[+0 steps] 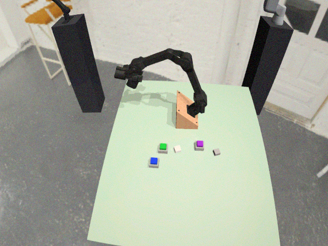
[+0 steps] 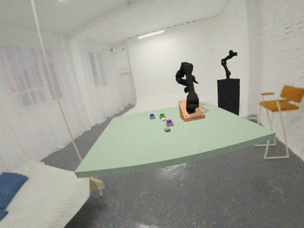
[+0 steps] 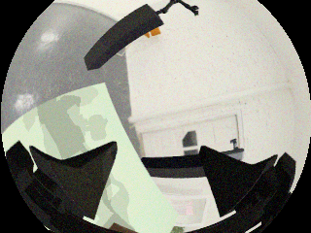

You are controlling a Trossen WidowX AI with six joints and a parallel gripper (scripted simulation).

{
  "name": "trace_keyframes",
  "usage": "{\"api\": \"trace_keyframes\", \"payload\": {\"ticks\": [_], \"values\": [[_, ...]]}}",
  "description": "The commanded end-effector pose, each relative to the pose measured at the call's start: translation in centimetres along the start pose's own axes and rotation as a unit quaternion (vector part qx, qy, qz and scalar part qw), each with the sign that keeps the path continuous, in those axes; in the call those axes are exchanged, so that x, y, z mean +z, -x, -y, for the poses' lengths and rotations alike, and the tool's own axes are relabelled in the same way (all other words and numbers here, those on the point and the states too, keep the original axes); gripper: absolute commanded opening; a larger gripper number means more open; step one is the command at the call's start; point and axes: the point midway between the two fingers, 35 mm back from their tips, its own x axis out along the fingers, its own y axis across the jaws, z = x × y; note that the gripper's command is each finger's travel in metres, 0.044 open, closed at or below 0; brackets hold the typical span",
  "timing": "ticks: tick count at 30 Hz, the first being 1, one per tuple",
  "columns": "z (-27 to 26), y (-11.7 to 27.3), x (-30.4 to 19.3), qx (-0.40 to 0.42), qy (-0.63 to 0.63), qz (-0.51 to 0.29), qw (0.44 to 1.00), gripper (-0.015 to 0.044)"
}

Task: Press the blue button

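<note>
The blue button (image 1: 154, 161) (image 2: 152, 115) sits on a grey base, its cap raised. The green button (image 1: 163, 146) (image 2: 161, 114) stands close behind it, slightly right in the top view. The purple button (image 1: 200, 143) (image 2: 169, 121) is farther right. My gripper (image 1: 127, 77) (image 3: 159, 149) is open and empty, raised high over the back-left part of the table, well away from the buttons. Its fingers are wide apart in the wrist view. The arm mostly hides it in the exterior view. No button shows in the wrist view.
A white block (image 1: 177, 148) (image 2: 163, 119) lies between the green and purple buttons. A grey block (image 1: 216, 151) (image 2: 167, 129) lies right of the purple one in the top view. The arm stands on a wooden wedge (image 1: 185, 121) (image 2: 183, 114) at the back of the pale green table (image 1: 185, 206) (image 2: 137, 147).
</note>
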Motion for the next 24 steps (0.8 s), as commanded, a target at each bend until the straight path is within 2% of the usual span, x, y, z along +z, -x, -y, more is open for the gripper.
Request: {"api": "trace_keyframes", "payload": {"ticks": [1,7,12,18,24], "values": [[-0.2,0.3,0.0,0.005,0.005,0.002,1.0,0.04],[-6.4,10.0,-0.2,0.143,0.179,0.063,0.971,0.04],[-11.4,18.9,-3.4,0.254,0.353,0.121,0.892,0.04],[-15.8,29.1,-10.2,0.362,0.543,0.192,0.733,0.04],[-18.1,37.9,-19.3,0.439,0.682,0.254,0.527,0.04]]}}
